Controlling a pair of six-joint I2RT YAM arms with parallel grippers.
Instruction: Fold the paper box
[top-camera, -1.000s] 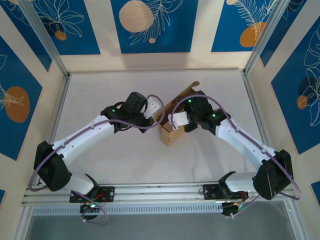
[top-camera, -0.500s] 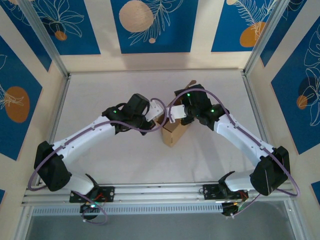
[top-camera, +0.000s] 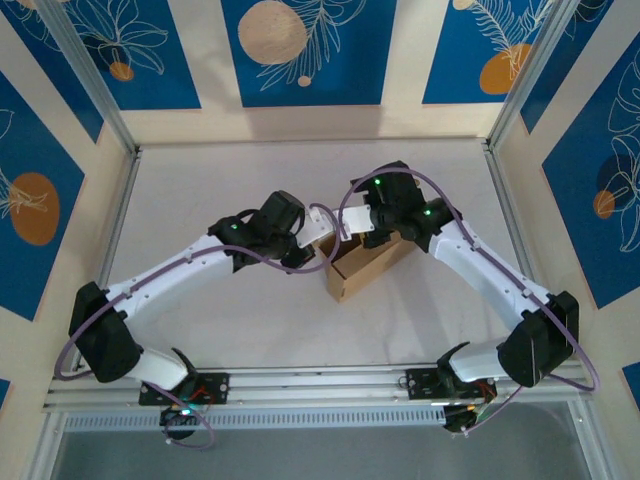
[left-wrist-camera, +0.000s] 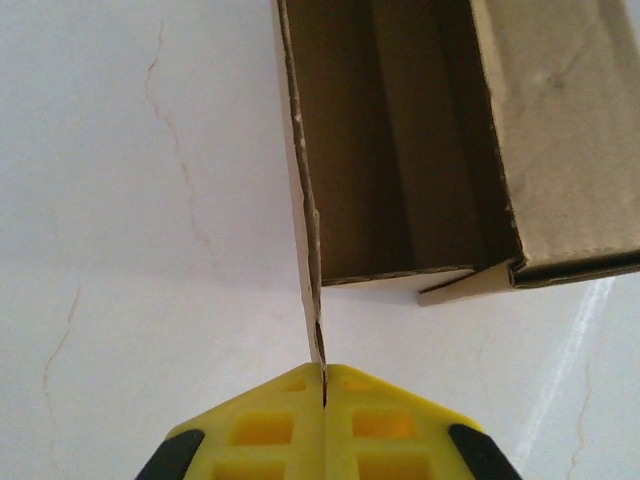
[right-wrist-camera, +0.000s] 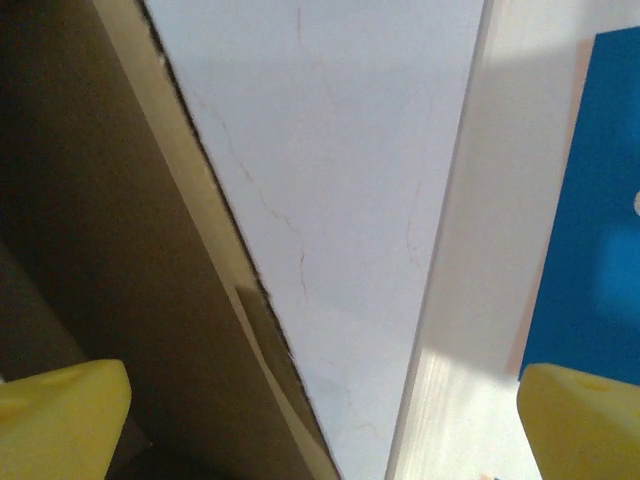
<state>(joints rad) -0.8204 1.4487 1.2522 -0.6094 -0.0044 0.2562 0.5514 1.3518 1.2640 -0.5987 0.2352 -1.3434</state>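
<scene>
At mid-table, a bit right of centre, the plain brown cardboard paper box (top-camera: 368, 268) sits partly formed on the smooth white tabletop (top-camera: 200, 190). It is open-topped w/ walls up, and its long axis runs near-left to far-right. Both arms meet at its far-left end.

The left gripper (left-wrist-camera: 325, 425) is clenched on the edge of one thin side wall, its yellow pads (left-wrist-camera: 270, 430) closed w/ just the card's thickness between them. The right gripper (right-wrist-camera: 320, 430) is spread wide, yellow fingertips (right-wrist-camera: 60, 420) well apart. A brown panel edge runs up between them, nothing pinched.

Handling, as a judgement: the box looks v. light, a single thin layer of card. It should be stiff across a panel but floppy at the creases, so walls will likely hinge or spring back if let go. It will prob. skid on the slick top unless one arm braces it. Edges look easy to crush or tear, so grip lightly. Best hold is a wall edge close to a corner or crease, not mid-panel.
</scene>
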